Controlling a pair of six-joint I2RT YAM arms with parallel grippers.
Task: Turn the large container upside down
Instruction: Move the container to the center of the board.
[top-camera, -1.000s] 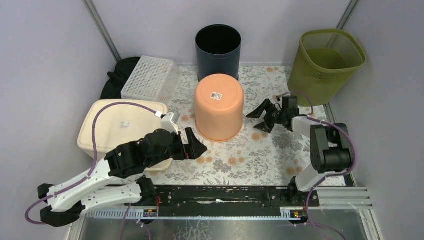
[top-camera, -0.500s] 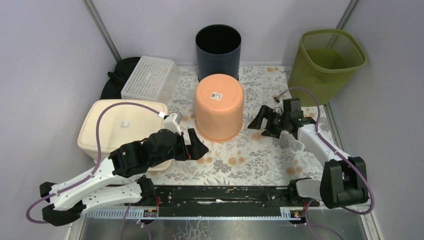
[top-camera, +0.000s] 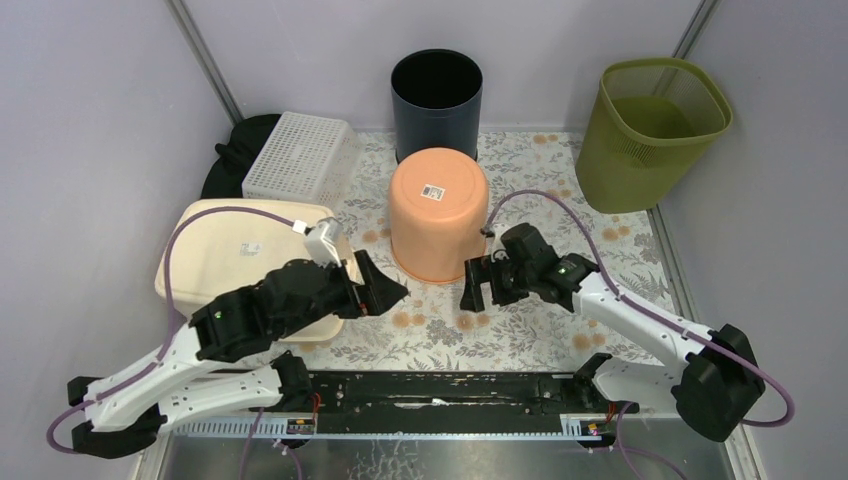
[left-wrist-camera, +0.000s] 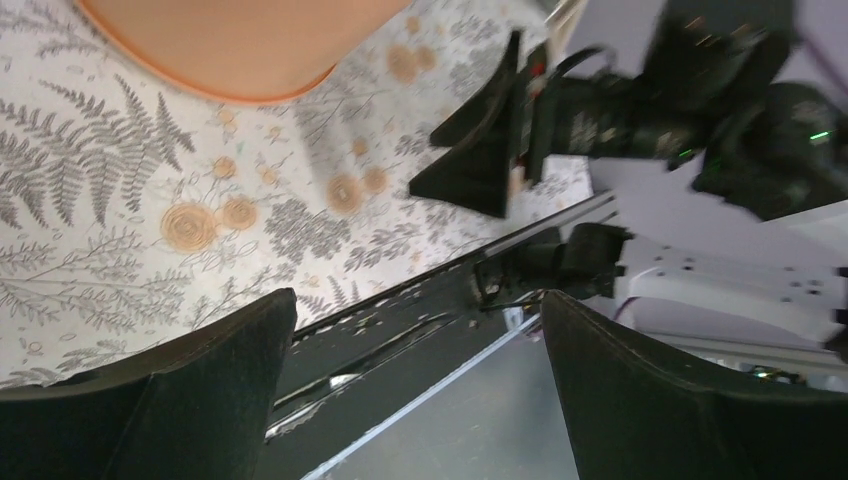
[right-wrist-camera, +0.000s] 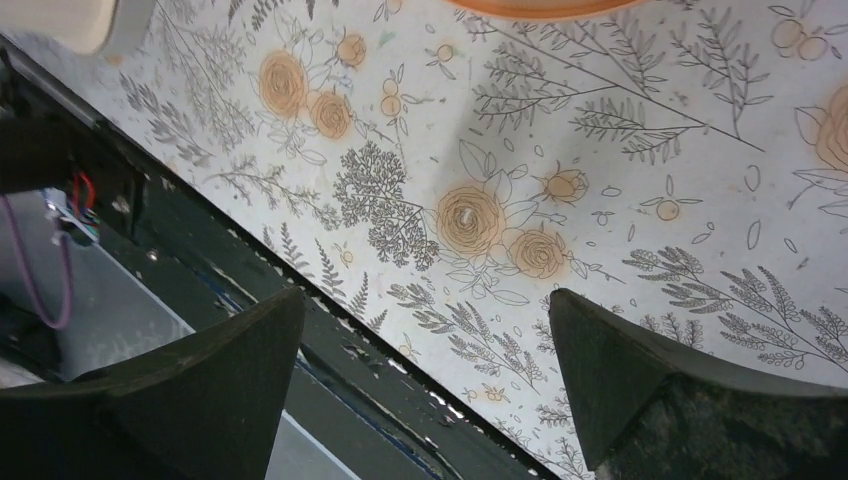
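Note:
The large container (top-camera: 438, 215) is an orange bucket standing mouth-down on the flowered mat, its labelled base facing up. Only its rim and part of its side show in the wrist views (left-wrist-camera: 230, 45) (right-wrist-camera: 540, 8). My left gripper (top-camera: 388, 288) hovers open at the bucket's near-left, a short gap away, with nothing between its fingers (left-wrist-camera: 415, 300). My right gripper (top-camera: 474, 286) hangs open just near-right of the bucket, apart from it and pointing down at the mat (right-wrist-camera: 425, 295). The left wrist view also catches the right gripper (left-wrist-camera: 480, 150).
A dark round bin (top-camera: 436, 95) stands behind the bucket and a green mesh bin (top-camera: 650, 120) at the back right. A white lattice basket (top-camera: 300, 155), a black bag (top-camera: 232, 150) and a cream tub (top-camera: 235, 250) fill the left side. The black rail (top-camera: 440, 390) runs along the near edge.
My right arm has swung from the bucket's right side toward the near edge, and its jaws have spread wider. The left gripper has shifted slightly. The bucket has not moved.

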